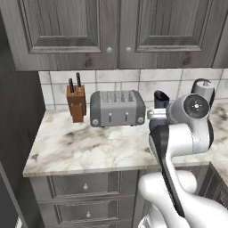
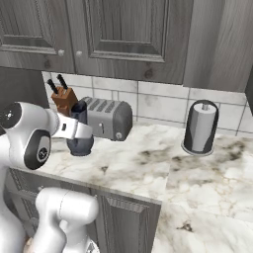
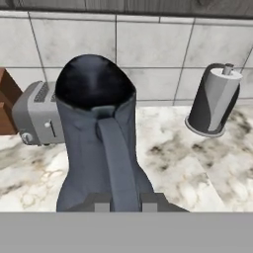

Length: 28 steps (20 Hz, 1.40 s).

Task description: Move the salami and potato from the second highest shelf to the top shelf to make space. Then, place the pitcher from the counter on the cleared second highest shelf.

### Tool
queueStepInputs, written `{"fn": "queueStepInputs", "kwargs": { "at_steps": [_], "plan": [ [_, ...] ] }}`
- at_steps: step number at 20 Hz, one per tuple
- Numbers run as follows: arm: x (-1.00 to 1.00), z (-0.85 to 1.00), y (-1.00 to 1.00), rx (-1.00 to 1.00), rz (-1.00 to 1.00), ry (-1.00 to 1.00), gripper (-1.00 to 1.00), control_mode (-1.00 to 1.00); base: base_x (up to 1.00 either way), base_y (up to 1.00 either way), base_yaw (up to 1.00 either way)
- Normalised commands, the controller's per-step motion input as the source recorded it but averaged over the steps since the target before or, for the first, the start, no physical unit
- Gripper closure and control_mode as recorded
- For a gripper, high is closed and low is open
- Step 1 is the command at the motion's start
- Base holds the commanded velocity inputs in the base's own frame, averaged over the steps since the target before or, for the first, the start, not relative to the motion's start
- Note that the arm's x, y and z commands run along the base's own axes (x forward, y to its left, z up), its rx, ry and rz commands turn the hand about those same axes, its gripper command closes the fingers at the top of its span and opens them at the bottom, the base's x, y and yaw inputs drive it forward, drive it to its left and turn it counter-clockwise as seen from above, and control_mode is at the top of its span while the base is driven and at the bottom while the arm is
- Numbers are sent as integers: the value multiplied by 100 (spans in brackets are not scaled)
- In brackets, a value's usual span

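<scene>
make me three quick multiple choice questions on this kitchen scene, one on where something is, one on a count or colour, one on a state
1. Where is the knife block?
A. left of the toaster as the left base view shows it
B. on top of the toaster
C. beside the paper towel holder

2. How many knife handles stick out of the block?
A. none
B. two
C. five

3. What is the gripper doing?
A. hanging open above the counter
B. shut on the pitcher
C. shut on the toaster

Answers:
1 A, the brown block stands by the toaster's left end against the tiles.
2 B, two dark handles rise from its top.
3 B, in the hand view the tips pinch the grey pitcher's handle strip.
</scene>
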Motion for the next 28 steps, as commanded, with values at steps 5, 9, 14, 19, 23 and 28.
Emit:
{"fn": "queueStepInputs", "kwargs": {
  "at_steps": [5,9,14,19,23,28],
  "plan": [
    [-3,0,-9,0,9,-2,100,-100,0,0,0],
    [0,0,-3,0,3,0,100,100,0,-1,2],
    [0,0,0,0,0,0,100,100,-16,9,19],
    [0,0,0,0,0,0,100,100,-37,32,39],
    [0,0,0,0,0,0,100,100,-37,32,42],
    [0,0,0,0,0,0,100,100,-31,42,43]
  ]
}}
